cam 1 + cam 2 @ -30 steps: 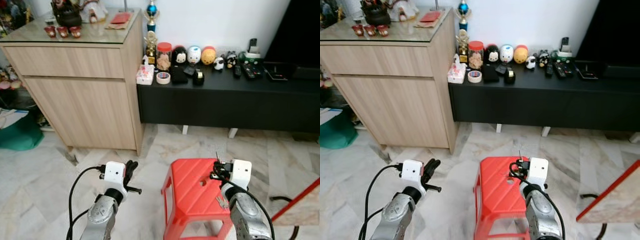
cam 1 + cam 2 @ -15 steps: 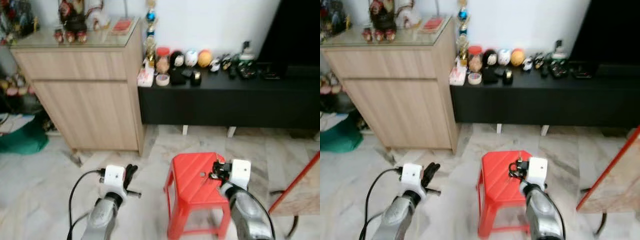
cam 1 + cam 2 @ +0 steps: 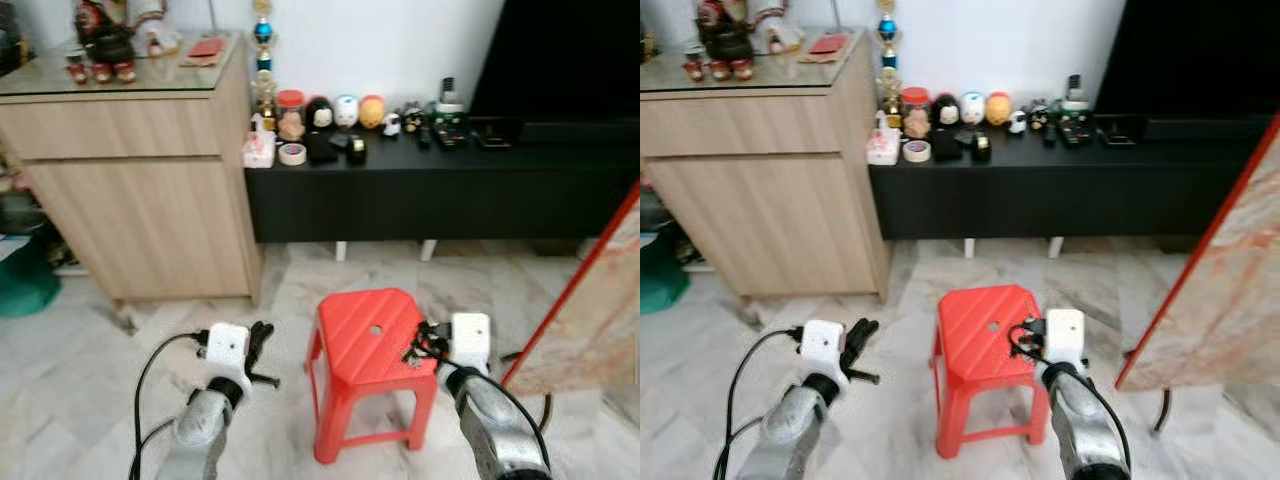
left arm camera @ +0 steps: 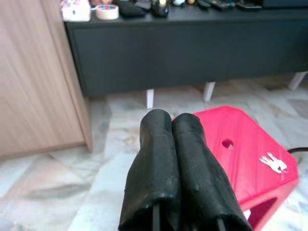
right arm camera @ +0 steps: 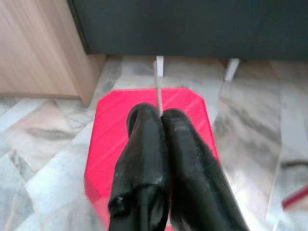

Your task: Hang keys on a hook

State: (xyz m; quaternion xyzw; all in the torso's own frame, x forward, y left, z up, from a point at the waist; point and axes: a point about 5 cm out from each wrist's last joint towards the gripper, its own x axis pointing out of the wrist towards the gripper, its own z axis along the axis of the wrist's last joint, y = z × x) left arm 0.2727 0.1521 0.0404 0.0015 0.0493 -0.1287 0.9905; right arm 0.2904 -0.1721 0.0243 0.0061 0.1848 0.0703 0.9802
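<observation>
I am seeing the keys (image 4: 272,162) lying on the red stool (image 3: 365,340) in the lower centre of the frame, just beside my right end effector (image 3: 418,343), whose fingers are closed on a thin metal rod, so this arm is nearer.

A: Open marble floor (image 3: 90,340) ahead on the left, all the way to the wooden cabinet (image 3: 140,190).

B: And dead centre, the red stool (image 3: 370,345) blocks the middle, its seat bare but for small keys (image 4: 272,162) near one corner.

A: Behind it, a strip of floor runs free before the black low unit (image 3: 440,190), whose top is crowded with jars and figurines (image 3: 330,115).

B: The right side is tight: a leaning marble slab with a red edge (image 3: 580,290) stands near the stool, with a narrow gap between them.
</observation>
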